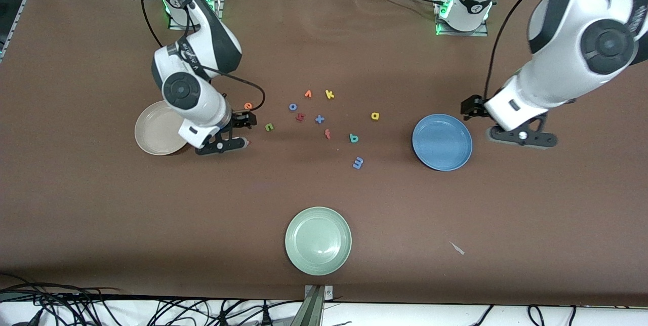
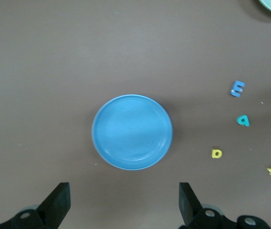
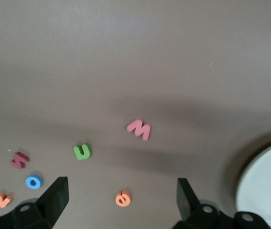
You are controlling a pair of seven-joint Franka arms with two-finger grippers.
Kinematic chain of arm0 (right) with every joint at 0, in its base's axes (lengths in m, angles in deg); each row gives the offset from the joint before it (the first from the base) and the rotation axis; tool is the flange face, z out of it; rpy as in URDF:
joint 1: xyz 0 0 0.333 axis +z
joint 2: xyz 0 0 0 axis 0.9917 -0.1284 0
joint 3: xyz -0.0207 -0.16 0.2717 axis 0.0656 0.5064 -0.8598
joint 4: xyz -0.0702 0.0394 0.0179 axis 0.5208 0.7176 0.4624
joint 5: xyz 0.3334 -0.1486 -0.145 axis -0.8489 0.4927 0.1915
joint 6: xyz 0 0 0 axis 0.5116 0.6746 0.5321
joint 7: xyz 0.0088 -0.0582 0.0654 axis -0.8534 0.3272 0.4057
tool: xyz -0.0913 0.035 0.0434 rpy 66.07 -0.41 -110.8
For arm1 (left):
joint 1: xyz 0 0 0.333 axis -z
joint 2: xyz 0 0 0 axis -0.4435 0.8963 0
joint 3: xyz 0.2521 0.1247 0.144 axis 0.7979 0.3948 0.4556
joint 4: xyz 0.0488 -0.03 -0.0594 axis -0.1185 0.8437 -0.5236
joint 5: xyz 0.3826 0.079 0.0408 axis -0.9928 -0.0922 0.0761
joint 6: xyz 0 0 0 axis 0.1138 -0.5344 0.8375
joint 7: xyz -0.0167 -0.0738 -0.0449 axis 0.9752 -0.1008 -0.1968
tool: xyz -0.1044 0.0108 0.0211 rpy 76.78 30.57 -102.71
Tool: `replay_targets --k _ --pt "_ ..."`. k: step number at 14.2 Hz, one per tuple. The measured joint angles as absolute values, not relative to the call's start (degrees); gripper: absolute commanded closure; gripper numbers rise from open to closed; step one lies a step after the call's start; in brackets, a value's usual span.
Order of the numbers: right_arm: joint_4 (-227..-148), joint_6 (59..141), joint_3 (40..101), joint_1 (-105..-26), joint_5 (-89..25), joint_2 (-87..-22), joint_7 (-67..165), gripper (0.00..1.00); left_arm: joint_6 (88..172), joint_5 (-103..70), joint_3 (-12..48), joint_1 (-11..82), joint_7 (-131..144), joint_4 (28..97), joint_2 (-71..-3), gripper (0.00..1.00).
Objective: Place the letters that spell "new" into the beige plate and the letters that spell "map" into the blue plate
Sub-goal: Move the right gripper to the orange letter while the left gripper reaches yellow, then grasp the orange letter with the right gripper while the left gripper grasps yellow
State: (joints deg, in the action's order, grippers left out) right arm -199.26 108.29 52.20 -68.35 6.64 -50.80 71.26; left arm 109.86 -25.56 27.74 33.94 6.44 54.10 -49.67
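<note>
A: Clutter? Plates?
B: Round pale green plate [image 1: 318,240] nearest the camera. Round beige plate [image 1: 158,128] and round blue plate [image 1: 442,142] hold nothing.
A: Grippers?
B: Left gripper [image 2: 124,206] open over the blue plate's edge; right gripper [image 3: 121,202] open over loose foam letters: pink "w" [image 3: 139,129], green "n" [image 3: 82,151], orange "e" [image 3: 123,198], blue "o" [image 1: 358,163], orange "v", a maroon one.

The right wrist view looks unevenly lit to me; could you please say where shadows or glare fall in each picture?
Right wrist view: broad soft shadow bands cross the brown table around the salmon-pink foam "w". Left wrist view: the round mid-blue plate carries a pale sheen, no hard glare. Front view: the round pale green plate shows small highlights.
</note>
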Motion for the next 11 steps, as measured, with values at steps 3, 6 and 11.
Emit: replay_targets --k 3,6,11 --pt "-209.9 117.5 51.1 -68.3 6.6 -47.0 74.7 0.0 109.9 -25.6 27.6 38.6 9.5 53.1 -44.5 0.0" --pt "-218.1 126.9 50.0 -68.2 6.6 -45.7 77.6 0.0 110.2 -25.6 27.3 44.6 14.8 52.6 -40.3 0.0" --pt "-221.7 128.9 49.8 -68.2 6.7 -47.3 77.9 0.02 113.6 -25.6 27.1 49.6 17.6 52.7 -35.4 0.0"
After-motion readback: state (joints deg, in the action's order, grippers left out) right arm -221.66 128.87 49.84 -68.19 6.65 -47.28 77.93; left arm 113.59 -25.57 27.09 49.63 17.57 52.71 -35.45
